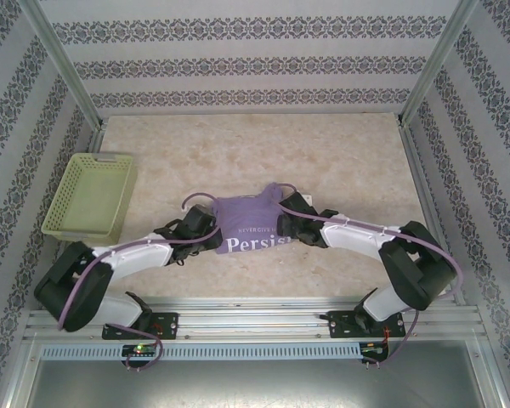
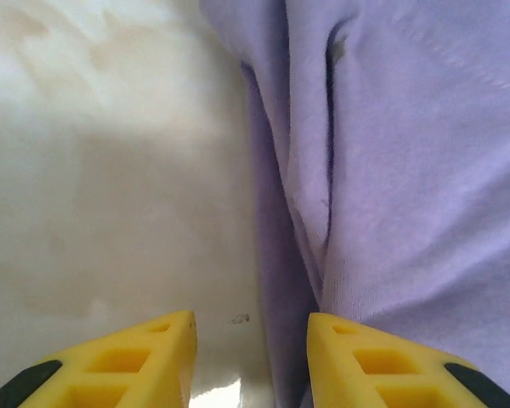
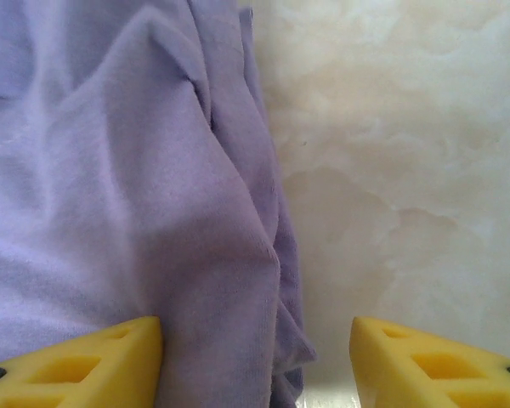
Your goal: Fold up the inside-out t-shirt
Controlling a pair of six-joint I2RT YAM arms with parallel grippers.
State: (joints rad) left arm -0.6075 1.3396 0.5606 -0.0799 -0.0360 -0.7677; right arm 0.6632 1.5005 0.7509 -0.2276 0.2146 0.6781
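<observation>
The inside-out t-shirt [image 1: 248, 223] lies in a compact lavender bundle at the middle of the table, white "Persist" lettering facing up along its near edge. My left gripper [image 1: 211, 233] sits low at the bundle's left edge. In the left wrist view it [image 2: 251, 340] is open, and a fold of the t-shirt [image 2: 408, 170] runs down beside its right finger [image 2: 357, 357]. My right gripper [image 1: 284, 216] is at the bundle's right edge. In the right wrist view it [image 3: 255, 340] stands partly open, with the t-shirt's [image 3: 153, 212] rumpled edge lying loose between the yellow fingers [image 3: 93, 365].
A yellow-green basket [image 1: 89, 195] stands at the table's left edge. Patterned walls and metal posts [image 1: 64, 64] close in the sides and back. A metal rail [image 1: 255, 327] carries the arm bases at the near edge. Bare marbled tabletop [image 1: 348, 153] lies behind and right of the shirt.
</observation>
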